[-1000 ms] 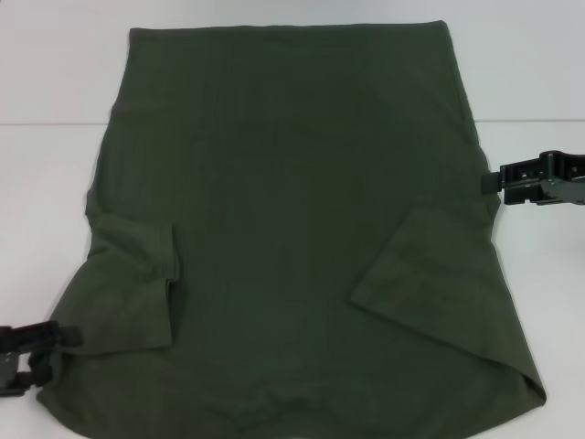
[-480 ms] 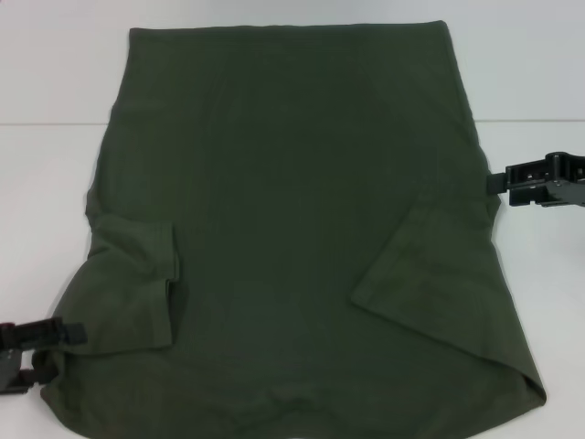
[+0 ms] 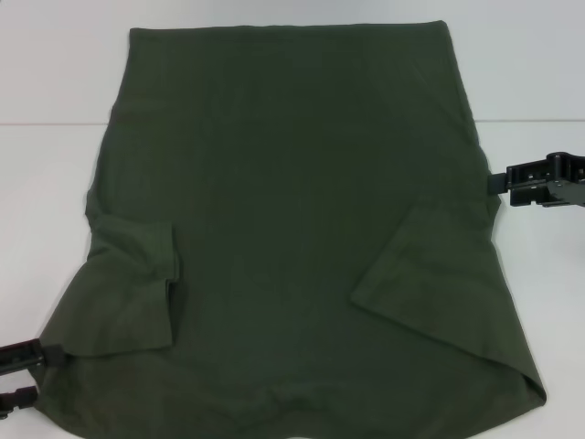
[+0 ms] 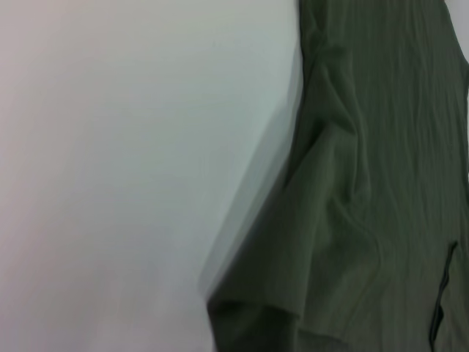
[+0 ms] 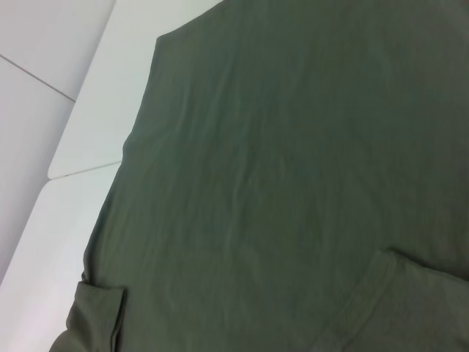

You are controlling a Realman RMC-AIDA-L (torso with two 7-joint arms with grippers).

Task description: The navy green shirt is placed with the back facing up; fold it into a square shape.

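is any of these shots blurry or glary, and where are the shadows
Head view: even, soft light, no glare; the dark olive-green short-sleeved shirt lies on the white table with almost no shadow. Left wrist view: the shirt's edge is smeared, with a soft grey shadow beside it on the table. Right wrist view: mildly soft, shirt folds readable, no glare.

The head camera looks forward and steeply down on the olive green shirt point(image 3: 292, 229), taking in nearly all of it on the white table point(image 3: 55, 210). The left wrist camera sits close over the shirt's left edge point(image 4: 293, 242), half its frame bare table. The right wrist camera looks across the shirt from its right side, closer in. All three share the folded-in left sleeve point(image 3: 137, 283) point(image 5: 95, 312).
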